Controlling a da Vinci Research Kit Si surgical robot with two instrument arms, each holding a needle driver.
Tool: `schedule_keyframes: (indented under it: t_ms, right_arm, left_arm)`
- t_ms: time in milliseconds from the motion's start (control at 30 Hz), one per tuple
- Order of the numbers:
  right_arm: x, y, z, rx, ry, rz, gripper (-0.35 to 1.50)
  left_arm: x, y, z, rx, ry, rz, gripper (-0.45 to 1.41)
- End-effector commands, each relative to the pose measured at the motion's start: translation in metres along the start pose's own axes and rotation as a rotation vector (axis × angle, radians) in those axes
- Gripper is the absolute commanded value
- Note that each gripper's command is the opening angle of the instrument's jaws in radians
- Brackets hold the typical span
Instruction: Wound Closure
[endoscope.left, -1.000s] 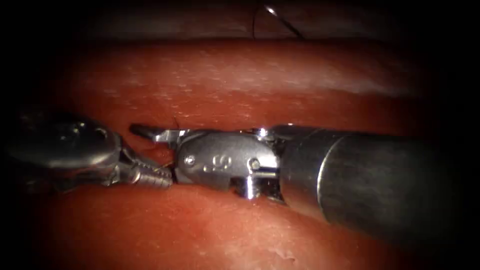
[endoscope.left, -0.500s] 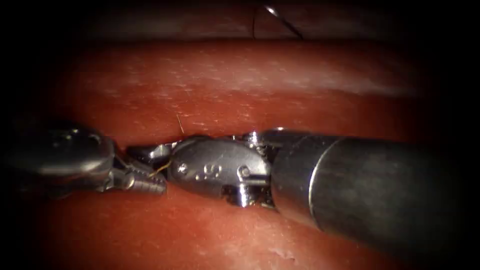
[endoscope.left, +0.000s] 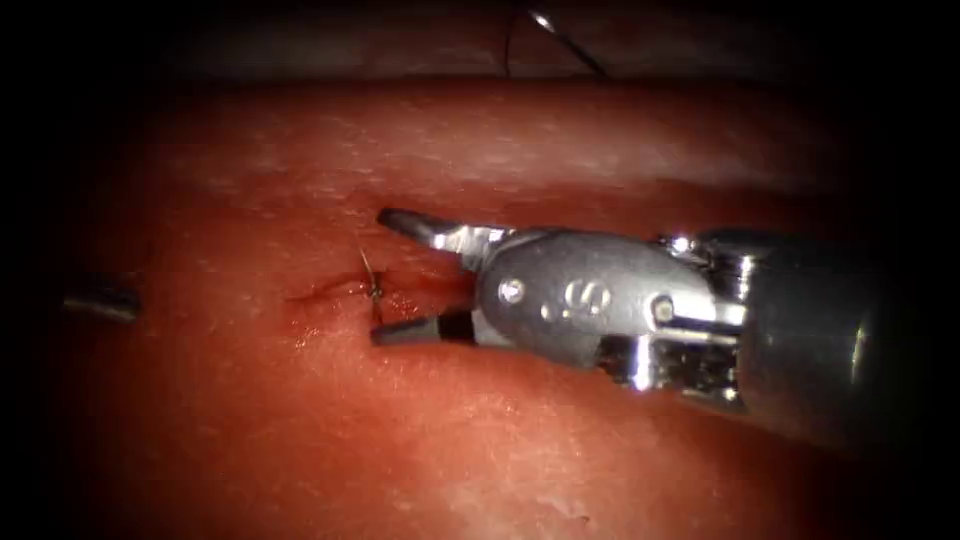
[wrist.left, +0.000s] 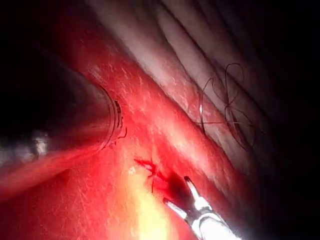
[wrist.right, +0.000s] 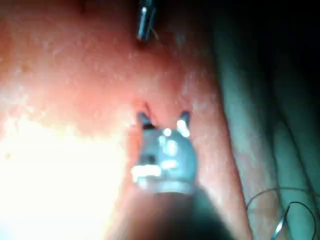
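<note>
The cut (endoscope.left: 345, 290) in the tissue (endoscope.left: 300, 440) carries one small stitch with short cut ends of thread (endoscope.left: 372, 285) standing up from it, and red fluid (wrist.left: 155, 172) lies around that spot; as far as the views show, the closing of this stretch looks at least partly done, though how much of the cut is left open cannot be judged. The curved needle (endoscope.left: 565, 40) lies well beyond the cut on the pale far part of the tissue, outside it, with loose thread (wrist.left: 227, 107) coiled beside it.

The right arm's tool (endoscope.left: 410, 275) reaches in level, its jaws spread apart and empty, one on either side of the cut's right end, just beside the stitch. The left arm's tool (endoscope.left: 100, 300) sits well left of the cut, a short bit of thread showing at its tip; whether it is closed cannot be told.
</note>
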Motion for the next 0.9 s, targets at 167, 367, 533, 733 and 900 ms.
schedule_keyframes:
  t_ms: [167, 367, 533, 733, 900]
  right_arm:
    - [-0.0007, 0.0012, -0.0010, -0.040, -0.018, 0.016, 1.40]
    - [-0.0004, 0.0007, -0.0008, -0.033, -0.015, 0.018, 1.40]
    - [-0.0004, 0.0007, -0.0008, -0.033, -0.015, 0.018, 1.40]
    - [-0.0004, 0.0007, -0.0008, -0.033, -0.015, 0.018, 1.40]
    - [-0.0004, 0.0008, -0.0010, -0.032, -0.015, 0.018, 1.40]
  left_arm:
    - [-0.0031, -0.0056, 0.0042, 0.016, -0.032, -0.007, 0.39]
    - [-0.0053, -0.0094, 0.0087, 0.018, -0.076, 0.265, 0.78]
    - [-0.0039, -0.0107, 0.0058, -0.010, -0.096, 0.269, 0.78]
    - [0.0011, -0.0088, -0.0014, 0.026, -0.037, 0.246, 0.79]
    - [0.0038, -0.0065, -0.0056, 0.022, -0.017, 0.262, 0.79]
